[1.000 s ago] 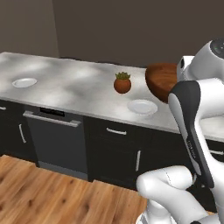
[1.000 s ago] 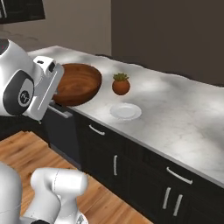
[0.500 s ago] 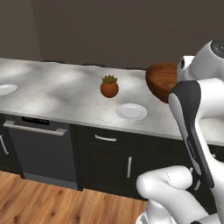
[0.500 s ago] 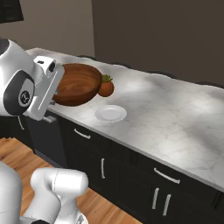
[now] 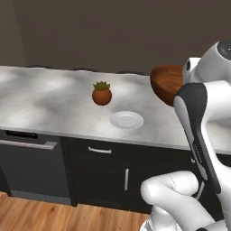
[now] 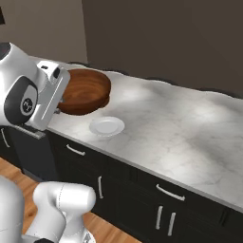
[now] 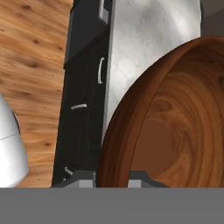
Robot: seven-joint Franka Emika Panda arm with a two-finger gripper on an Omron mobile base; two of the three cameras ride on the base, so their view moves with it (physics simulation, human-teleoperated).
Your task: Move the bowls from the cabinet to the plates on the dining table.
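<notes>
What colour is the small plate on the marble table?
White: the small round plate on the marble table shows best in the left base view.

A small potted plant [image 5: 102,94] in a round reddish pot stands above dark drawers [image 5: 106,151] and wooden floor [image 5: 54,216].

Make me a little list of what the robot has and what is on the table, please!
holding: reddish-brown wooden bowl, gripped at its rim by the tool
bowl height: up in the air, above the table
table: grey-white marble top on dark cupboards
plate: small white plate, nothing on it
plant: little potted plant standing behind the plate
floor: wooden planks
</notes>
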